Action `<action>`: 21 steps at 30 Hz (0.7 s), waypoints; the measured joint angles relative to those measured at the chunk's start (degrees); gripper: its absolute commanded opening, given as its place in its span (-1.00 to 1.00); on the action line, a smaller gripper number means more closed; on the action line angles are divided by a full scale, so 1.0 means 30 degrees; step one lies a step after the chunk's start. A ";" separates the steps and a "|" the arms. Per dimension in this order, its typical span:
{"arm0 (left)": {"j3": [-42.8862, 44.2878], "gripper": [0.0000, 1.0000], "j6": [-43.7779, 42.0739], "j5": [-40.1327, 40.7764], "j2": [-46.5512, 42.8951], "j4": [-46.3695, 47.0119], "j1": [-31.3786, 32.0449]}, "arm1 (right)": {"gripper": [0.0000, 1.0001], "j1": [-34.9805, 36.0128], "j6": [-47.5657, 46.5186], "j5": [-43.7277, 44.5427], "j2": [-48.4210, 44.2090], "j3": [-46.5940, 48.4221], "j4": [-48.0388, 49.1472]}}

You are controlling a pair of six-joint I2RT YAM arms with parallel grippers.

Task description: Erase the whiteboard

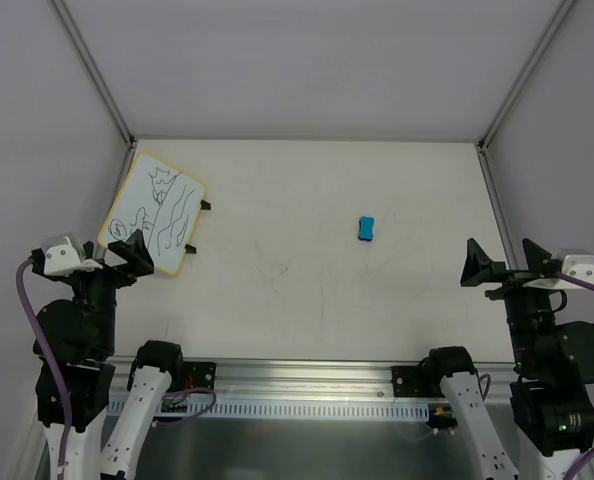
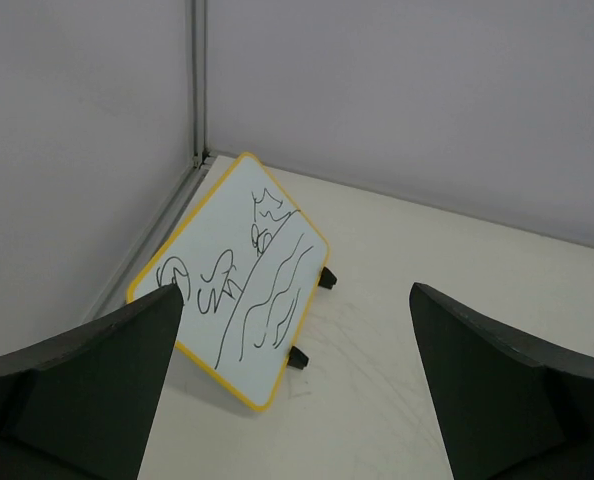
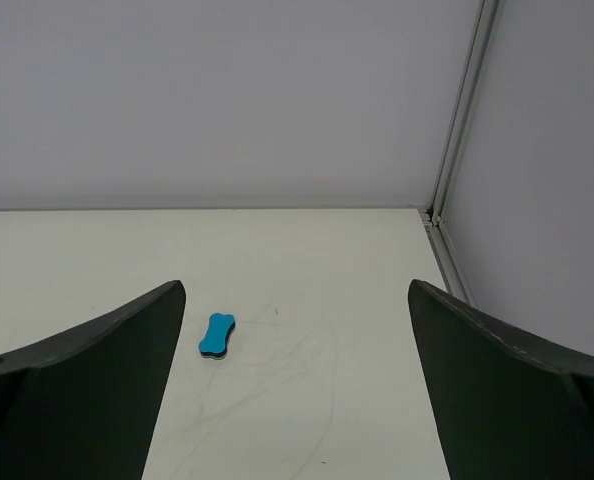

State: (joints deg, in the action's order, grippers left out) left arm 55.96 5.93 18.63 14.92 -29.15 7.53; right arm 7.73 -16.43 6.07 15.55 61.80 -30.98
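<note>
Upper left of the overhead frame: whiteboard point(image 1: 152, 214), yellow rim, turned diamond-wise on the table point(image 1: 307, 300). Two black tabs on its right edge. Slightly propped on those tabs, not flat.

Progress: none visible. Black scribbles point(image 2: 267, 280) cover most of the white face, with no wiped streak anywhere. Blue eraser point(image 1: 366, 228) lies right of centre, well apart from the board, nothing touching it. Judged remaining: pick up the eraser, carry it across to the left, rub the whole face clean.

Grippers: left gripper point(image 1: 127, 255) sits well higher than the board's near corner, jaws apart, holding nothing. Overhead, its fingertips overlap that corner; but they do not touch it. Its wrist view shows the board ahead and lower. Right gripper point(image 1: 502, 265) is at the lower right of the overhead frame, jaws apart, holding nothing, eraser ahead of it and to its left.

Edges and room: the board's left side runs close along the left wall rail point(image 1: 117, 185), its far corner near the back-left corner post, so there is little room for a stroke on that side. To its right, bare table reaches as far as the eraser. Eraser has bare surface on every side, so approach looks easy. Right gripper sits just beside the right rail point(image 1: 497, 210).
</note>
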 measured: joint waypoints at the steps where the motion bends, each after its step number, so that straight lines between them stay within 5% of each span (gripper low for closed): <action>1: -0.0036 0.97 0.0066 0.0000 0.0015 -0.0036 0.0000 | 0.98 0.0000 0.0036 -0.0007 -0.0007 -0.0087 0.0080; 10: -0.0211 0.98 0.1377 -0.0087 0.1814 -0.0262 0.0000 | 0.98 0.0000 0.0845 -0.0634 0.0386 -0.1253 0.0095; 21: -0.0087 0.97 0.4940 -0.2550 1.0418 -0.0277 0.0000 | 0.98 0.0007 0.1982 -0.1982 0.1960 -0.2499 0.0044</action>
State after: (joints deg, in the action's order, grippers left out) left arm 55.70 20.75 10.98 46.17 -29.98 7.53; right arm 7.75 -10.48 0.12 21.43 54.30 -30.85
